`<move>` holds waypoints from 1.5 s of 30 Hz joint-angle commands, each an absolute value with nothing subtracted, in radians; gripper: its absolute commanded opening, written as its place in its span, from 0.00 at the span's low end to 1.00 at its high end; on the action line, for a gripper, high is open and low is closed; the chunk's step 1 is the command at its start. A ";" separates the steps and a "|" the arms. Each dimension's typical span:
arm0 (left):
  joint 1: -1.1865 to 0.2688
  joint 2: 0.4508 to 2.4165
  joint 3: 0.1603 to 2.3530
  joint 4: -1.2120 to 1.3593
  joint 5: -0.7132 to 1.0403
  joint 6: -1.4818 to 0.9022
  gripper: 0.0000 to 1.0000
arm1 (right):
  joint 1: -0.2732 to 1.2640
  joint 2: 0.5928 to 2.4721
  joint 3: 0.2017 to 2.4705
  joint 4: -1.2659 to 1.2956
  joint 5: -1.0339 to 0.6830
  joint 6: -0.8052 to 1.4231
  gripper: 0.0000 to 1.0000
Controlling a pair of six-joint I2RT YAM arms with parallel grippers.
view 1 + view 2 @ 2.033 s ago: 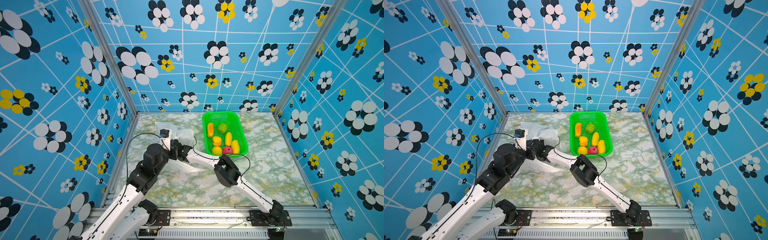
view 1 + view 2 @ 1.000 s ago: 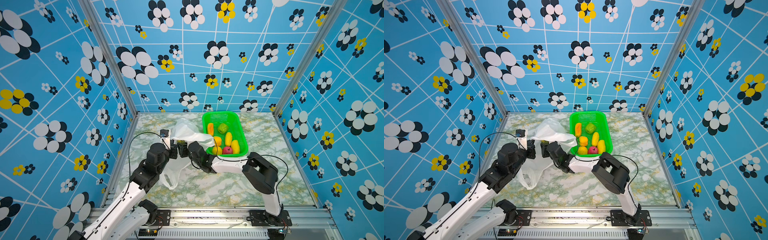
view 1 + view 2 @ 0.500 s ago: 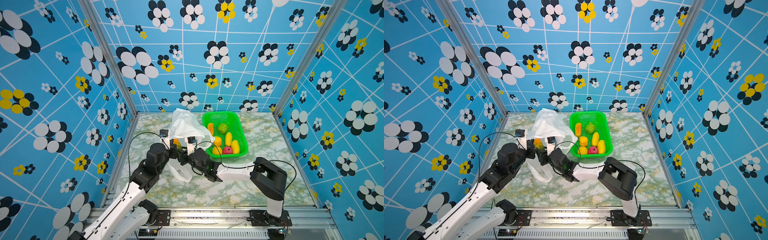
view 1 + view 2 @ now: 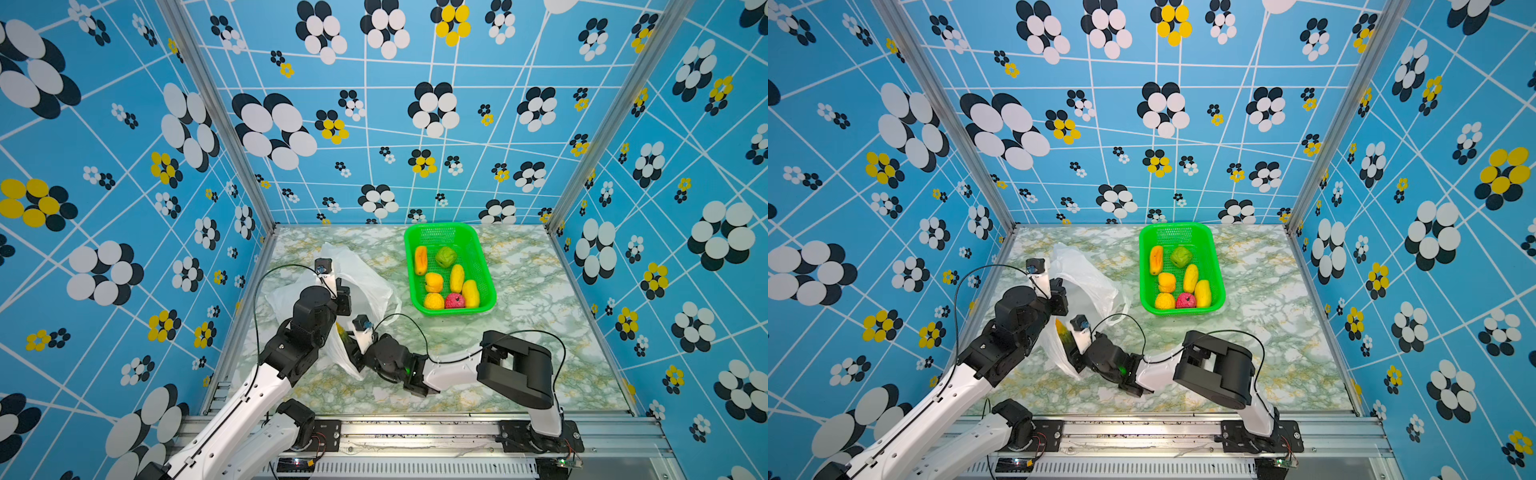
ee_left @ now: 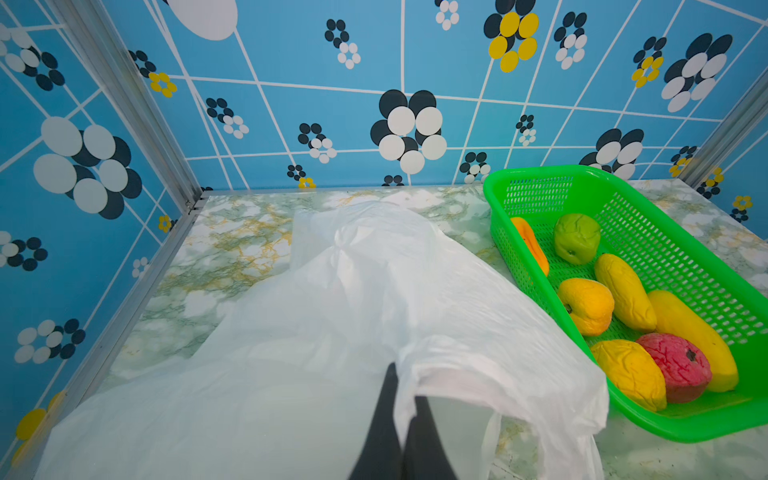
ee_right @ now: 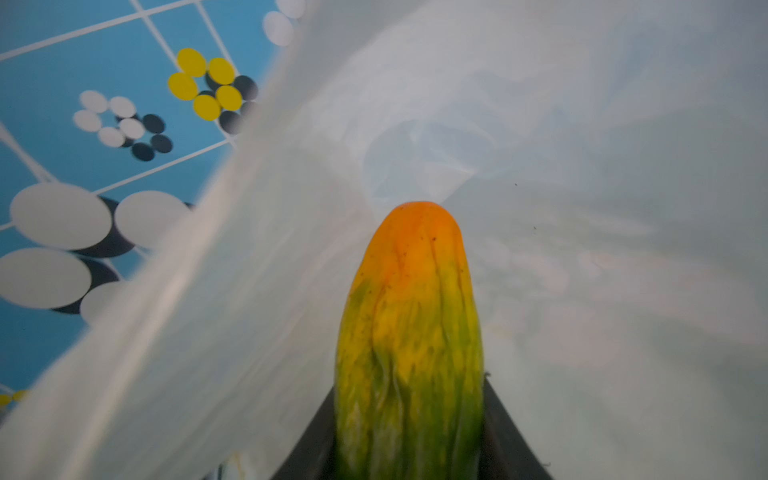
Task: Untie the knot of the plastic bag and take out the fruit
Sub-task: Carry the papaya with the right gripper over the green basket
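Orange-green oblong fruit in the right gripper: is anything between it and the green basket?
Yes: the translucent white plastic bag surrounds the orange-green fruit, its film lying toward the green mesh basket.

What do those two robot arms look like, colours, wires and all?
Both arms are built alike: long white tubes, as on the left arm, joined by chunky black joint housings, like the right arm's elbow block. A thin black cable loops over each wrist to a small black camera box. A tiny green light glows on the right wrist. Each ends in slim, tapered black jaws.
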State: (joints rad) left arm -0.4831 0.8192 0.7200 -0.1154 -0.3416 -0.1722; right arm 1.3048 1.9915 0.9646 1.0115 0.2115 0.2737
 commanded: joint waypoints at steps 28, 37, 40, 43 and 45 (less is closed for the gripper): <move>-0.456 1.265 0.924 0.365 -0.024 0.278 0.00 | 0.841 1.332 0.695 0.727 0.600 0.240 0.27; -0.440 1.306 0.840 0.444 -0.042 0.276 0.00 | 0.585 1.433 0.812 0.428 0.491 0.449 0.28; -0.420 1.318 0.817 0.439 -0.056 0.239 0.00 | 0.560 1.494 0.871 0.357 0.487 0.445 0.29; -0.413 1.334 0.819 0.397 -0.105 0.221 0.00 | 0.530 1.565 0.943 0.278 0.459 0.448 0.29; -0.412 1.350 0.826 0.369 -0.137 0.218 0.00 | 0.506 1.615 0.993 0.228 0.420 0.454 0.30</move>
State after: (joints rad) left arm -0.4179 1.3350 0.8257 0.3958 -0.0853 0.2436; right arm 0.5331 1.5661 0.9276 0.3447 0.4782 0.4236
